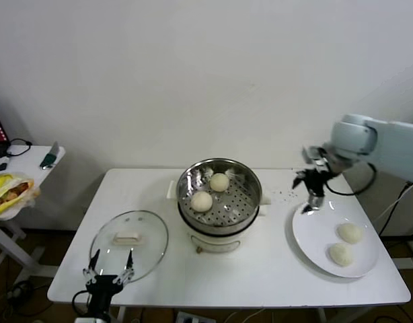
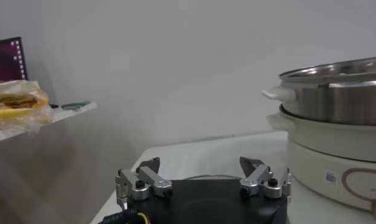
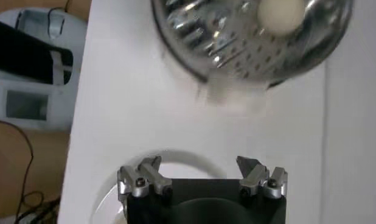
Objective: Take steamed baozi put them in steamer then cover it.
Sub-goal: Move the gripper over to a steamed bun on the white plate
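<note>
The steel steamer [image 1: 251, 179] stands mid-table on its white cooker base [image 1: 216, 241] and holds two steamed baozi [image 1: 219, 182] [image 1: 202, 200]. Two more baozi [image 1: 350, 233] [image 1: 340, 254] lie on a white plate [image 1: 314, 235] at the right. My right gripper [image 1: 313, 196] hangs open and empty above the plate's far left edge. In the right wrist view the right gripper [image 3: 200, 164] is over the plate rim [image 3: 170, 153], with the steamer [image 3: 224, 55] beyond. The glass cover [image 1: 129, 237] lies flat at the left. My left gripper [image 1: 111, 266] is open at its near edge.
A low side table [image 1: 31, 161] with a yellow packet [image 1: 11, 188] stands off to the left, also seen in the left wrist view as the packet [image 2: 17, 100]. The white wall runs close behind the table. The table's front edge [image 1: 227, 301] lies just before the cover and plate.
</note>
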{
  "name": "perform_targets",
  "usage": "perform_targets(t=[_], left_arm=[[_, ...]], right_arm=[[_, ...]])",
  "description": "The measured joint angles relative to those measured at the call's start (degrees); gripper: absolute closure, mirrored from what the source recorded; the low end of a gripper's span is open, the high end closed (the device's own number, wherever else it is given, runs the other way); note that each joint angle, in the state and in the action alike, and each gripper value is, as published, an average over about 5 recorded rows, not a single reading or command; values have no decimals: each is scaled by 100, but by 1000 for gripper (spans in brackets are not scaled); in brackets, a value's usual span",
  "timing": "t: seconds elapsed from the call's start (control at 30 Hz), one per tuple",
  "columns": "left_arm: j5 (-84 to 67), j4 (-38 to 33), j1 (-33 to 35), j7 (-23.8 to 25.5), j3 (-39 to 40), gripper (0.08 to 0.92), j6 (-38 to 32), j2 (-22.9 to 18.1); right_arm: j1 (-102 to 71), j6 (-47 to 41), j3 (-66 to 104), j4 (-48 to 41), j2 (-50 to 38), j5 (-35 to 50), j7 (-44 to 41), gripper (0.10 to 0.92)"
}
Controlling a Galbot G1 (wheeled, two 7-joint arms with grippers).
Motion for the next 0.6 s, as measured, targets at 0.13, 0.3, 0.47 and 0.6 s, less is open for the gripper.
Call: perform_targets(t=[0.13,0.3,0.47,0.6], left_arm=[[52,-26,48,-3,-33,177,10,-30],[80,-27,125,-13,-92,177,7,-43],[85,12,168,-30,-115,177,1,-64],[106,28,176,-38,-102,177,0,-110]], right_arm=[[-673,82,493,58,-587,-599,-90,203],[-1811,209,1417,-85,-1082,-1322,-193,203],[-2800,303,2253,-296,-1334,-1891,-250,203],[-3330,361,2697,-482,-1409,-2226,-272,203]])
